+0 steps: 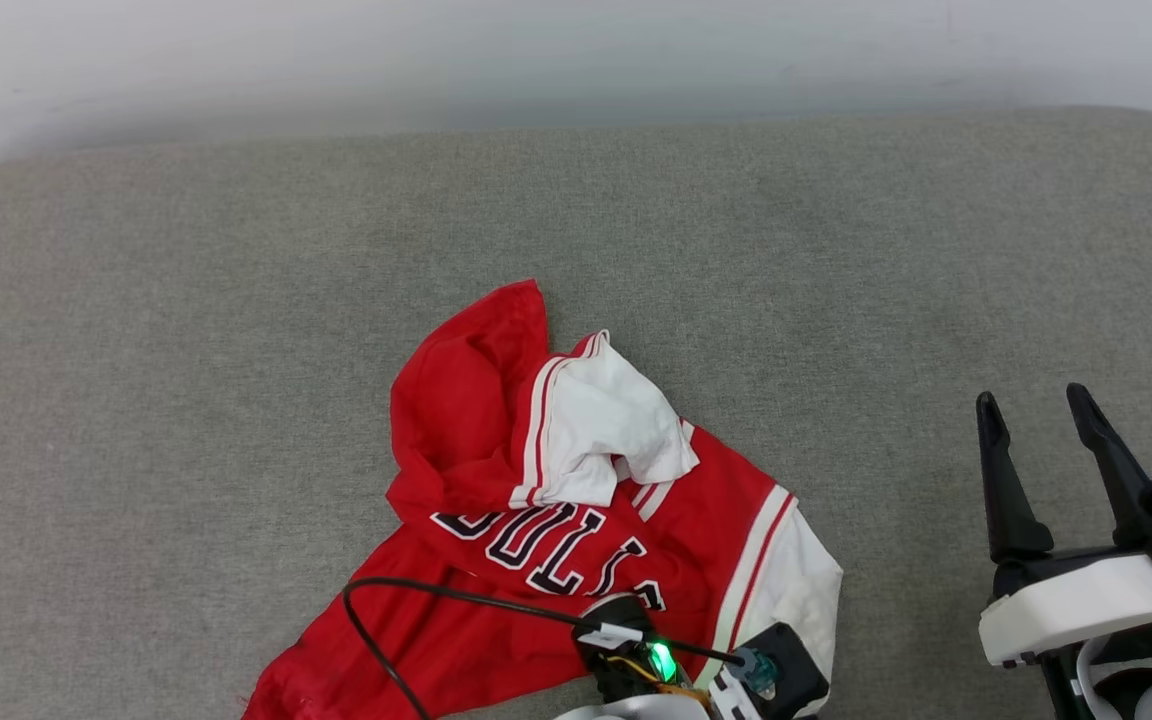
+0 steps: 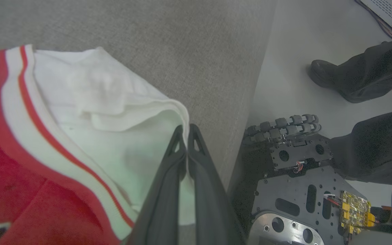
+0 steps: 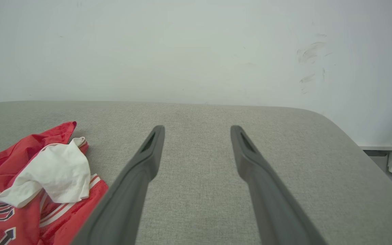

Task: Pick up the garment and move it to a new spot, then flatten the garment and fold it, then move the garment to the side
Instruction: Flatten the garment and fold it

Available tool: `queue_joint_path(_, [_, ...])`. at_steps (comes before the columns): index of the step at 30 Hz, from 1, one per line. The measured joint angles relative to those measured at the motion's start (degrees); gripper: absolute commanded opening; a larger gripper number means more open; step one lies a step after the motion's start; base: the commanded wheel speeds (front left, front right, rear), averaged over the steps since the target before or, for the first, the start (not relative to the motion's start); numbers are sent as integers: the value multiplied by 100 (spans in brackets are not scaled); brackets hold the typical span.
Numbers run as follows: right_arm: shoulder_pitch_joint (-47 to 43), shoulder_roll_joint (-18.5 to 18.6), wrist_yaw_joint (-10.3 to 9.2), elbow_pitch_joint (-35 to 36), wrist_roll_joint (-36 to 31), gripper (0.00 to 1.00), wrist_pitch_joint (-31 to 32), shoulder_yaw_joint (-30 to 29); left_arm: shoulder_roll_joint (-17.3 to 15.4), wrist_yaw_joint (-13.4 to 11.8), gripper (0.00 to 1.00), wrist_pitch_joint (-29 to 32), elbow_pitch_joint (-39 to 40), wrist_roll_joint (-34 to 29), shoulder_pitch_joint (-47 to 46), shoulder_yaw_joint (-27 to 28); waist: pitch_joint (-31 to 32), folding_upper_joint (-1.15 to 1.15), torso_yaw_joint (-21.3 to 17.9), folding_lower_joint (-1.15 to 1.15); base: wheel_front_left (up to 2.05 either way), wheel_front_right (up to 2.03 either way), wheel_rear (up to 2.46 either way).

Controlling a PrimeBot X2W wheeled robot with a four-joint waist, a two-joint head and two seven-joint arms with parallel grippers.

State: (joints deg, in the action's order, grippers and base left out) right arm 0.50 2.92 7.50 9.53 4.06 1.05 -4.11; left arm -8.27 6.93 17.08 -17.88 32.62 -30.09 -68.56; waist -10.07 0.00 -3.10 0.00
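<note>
The garment (image 1: 556, 520) lies crumpled near the front edge of the grey bench (image 1: 236, 300), left of centre in the head view. It is red side up, with white lining turned out over its middle and at its right corner. The heap is wider than it is deep. Its long axis runs from the near left corner toward that white right corner, and the black lettering slants down to the right at an angle to that line. One red lobe pokes away from the robot toward the wall.

The left gripper (image 2: 186, 131) sits at the white right corner with its jaws closed tight. They appear to pinch the lining's edge, probably as a hold for lifting the garment to a new spot. A corner grip should let the cloth hang and unfurl.

The right gripper (image 1: 1033, 400) hangs well to the right over bare bench, jaws spread wide and holding nothing, likely waiting to take a second corner.
</note>
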Motion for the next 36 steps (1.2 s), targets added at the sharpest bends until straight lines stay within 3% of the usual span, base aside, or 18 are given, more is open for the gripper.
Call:
queue_joint_path(1, [22, 0, 0, 0, 0, 100, -2, 0, 14, 14, 0, -12, -119, 48, 21, -59, -29, 0, -6, 0, 0, 0, 0])
queue_joint_path(2, [36, 0, 0, 1, 0, 100, -8, -5, 34, 19, 17, -71, -214, 104, 34, -99, -54, 0, -10, 0, 0, 0, 0])
queue_joint_path(3, [38, 0, 0, -2, 0, 100, -9, -9, 49, 26, 85, -172, -293, 116, 30, -118, -72, 0, -11, 0, 0, 0, 0])
queue_joint_path(4, [38, 0, 0, -9, 0, 100, -14, -18, 69, 41, 100, -280, -343, 119, 14, -134, -77, 0, -9, 0, 0, 0, 0])
queue_joint_path(8, [37, 0, 0, -46, -1, 100, -30, -73, 153, 34, 100, -959, -379, 68, -97, -5, -17, 0, 33, 0, 0, 0, 0])
queue_joint_path(14, [7, 0, 0, -87, -4, 100, -47, -68, 99, -423, 100, -1893, -114, -2, -115, 526, 228, 0, 118, 0, 0, 0, 0])
queue_joint_path(19, [-81, 1, 0, -71, -8, 100, -3, -75, -318, -854, 100, -2076, 52, 103, -113, 1061, 432, 0, 206, 0, 0, 0, 0])
queue_joint_path(22, [-112, 0, 0, -41, -9, 100, 11, -60, -626, -942, 100, -1897, 65, 208, -276, 1318, 482, 0, 258, 0, 0, 0, 0])
queue_joint_path(29, [-94, 0, 0, 43, -16, 100, 51, 30, -1089, -525, 100, -831, -319, 472, -855, 1328, 260, 0, 224, 0, 0, 0, 0])
queue_joint_path(36, [-18, 0, 0, -23, 2, 100, -1, 55, -1188, -165, 100, 240, -802, 595, -1285, 964, -32, 0, 96, 0, 0, 0, 0])
